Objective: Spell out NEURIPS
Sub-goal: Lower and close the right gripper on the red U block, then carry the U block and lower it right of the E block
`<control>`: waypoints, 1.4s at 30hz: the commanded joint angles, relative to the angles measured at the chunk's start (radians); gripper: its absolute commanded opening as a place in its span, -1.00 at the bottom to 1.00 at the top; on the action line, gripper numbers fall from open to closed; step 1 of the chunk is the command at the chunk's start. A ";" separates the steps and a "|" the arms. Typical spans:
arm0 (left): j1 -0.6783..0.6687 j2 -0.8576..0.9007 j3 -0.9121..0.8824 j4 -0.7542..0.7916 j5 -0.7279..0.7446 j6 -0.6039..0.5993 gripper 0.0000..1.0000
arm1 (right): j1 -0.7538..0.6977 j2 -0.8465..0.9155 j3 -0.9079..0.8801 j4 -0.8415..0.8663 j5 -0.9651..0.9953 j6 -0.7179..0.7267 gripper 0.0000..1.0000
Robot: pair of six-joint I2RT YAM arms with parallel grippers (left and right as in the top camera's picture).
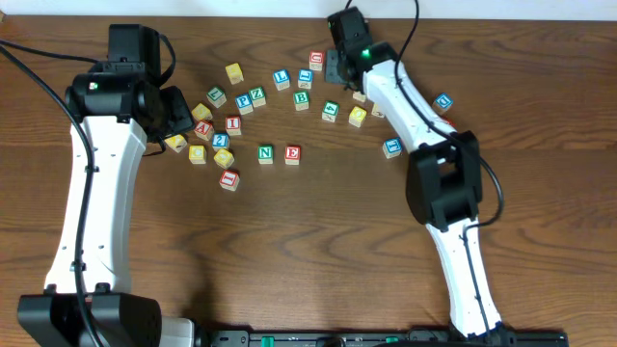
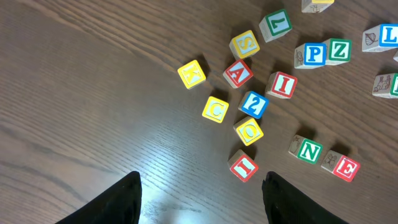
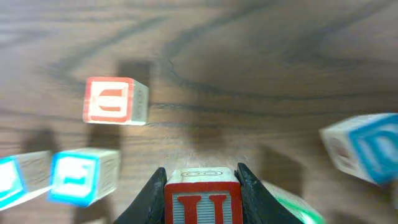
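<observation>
In the right wrist view my right gripper [image 3: 201, 169] is shut on a red U cube [image 3: 202, 202], one finger pressed against each side. From overhead that gripper [image 1: 337, 66] is at the back of the table among scattered cubes. A green N cube [image 1: 266, 152] and a red E cube [image 1: 292, 153] stand side by side mid-table. A red I cube [image 2: 244, 165] lies in front of the left cluster, and another red I [image 2: 282, 84] and a blue P [image 2: 313, 55] sit within it. My left gripper [image 2: 201, 176] hangs open over bare wood.
More letter cubes lie around: yellow K [image 2: 192, 73], yellow G [image 2: 216, 109], red A [image 2: 238, 73], blue 2 [image 2: 254, 104], green Z [image 2: 339, 50]. Close to the right gripper sit another red cube [image 3: 115, 101] and a blue one [image 3: 81, 176]. A green B [image 1: 302, 99] lies at the back.
</observation>
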 commanded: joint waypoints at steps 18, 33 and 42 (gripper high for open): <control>0.001 -0.007 0.006 -0.002 -0.002 -0.005 0.22 | 0.024 -0.267 -0.020 -0.627 -0.131 -0.011 -0.52; 0.001 -0.007 0.006 -0.002 -0.002 -0.005 0.23 | 0.159 -0.266 -0.327 -0.442 -0.131 0.035 -0.52; 0.001 -0.007 0.006 -0.002 -0.002 -0.005 0.22 | 0.204 -0.266 -0.446 -0.304 -0.130 0.075 -0.53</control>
